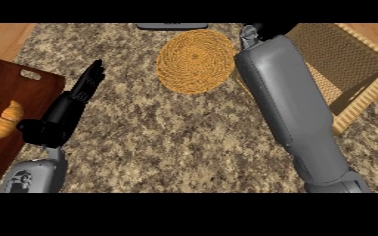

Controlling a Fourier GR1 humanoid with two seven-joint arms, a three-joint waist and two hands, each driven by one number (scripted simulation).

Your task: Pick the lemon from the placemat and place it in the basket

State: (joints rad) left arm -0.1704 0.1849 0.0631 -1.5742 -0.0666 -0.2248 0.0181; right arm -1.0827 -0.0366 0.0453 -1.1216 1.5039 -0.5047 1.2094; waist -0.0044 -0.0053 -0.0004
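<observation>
1. Take the round woven placemat (pixel 196 61) as your landmark. No lemon lies on its visible surface, and you cannot see the lemon anywhere in this view.
2. Your right forearm (pixel 291 105) crosses the table (pixel 170 130) just to the right of the placemat and reaches past its upper right edge. Only a small dark part of the right hand (pixel 267 29) shows there, so you cannot tell whether its fingers are spread or curled, or whether they hold the lemon.
3. The basket (pixel 347 75) stands further right of the placemat, partly under the forearm.
4. Your left hand (pixel 74 102) rests well left of the placemat, fingers straight and holding nothing. Beside it is a wooden cutting board (pixel 29 95) with a croissant (pixel 10 117) on it.
5. Risk: if the lemon is in the right hand, you move it without seeing it, so it could roll out, or be let go beside the basket.
6. Risk: the forearm is close to the basket's rim; a sideways swing may push the basket.
</observation>
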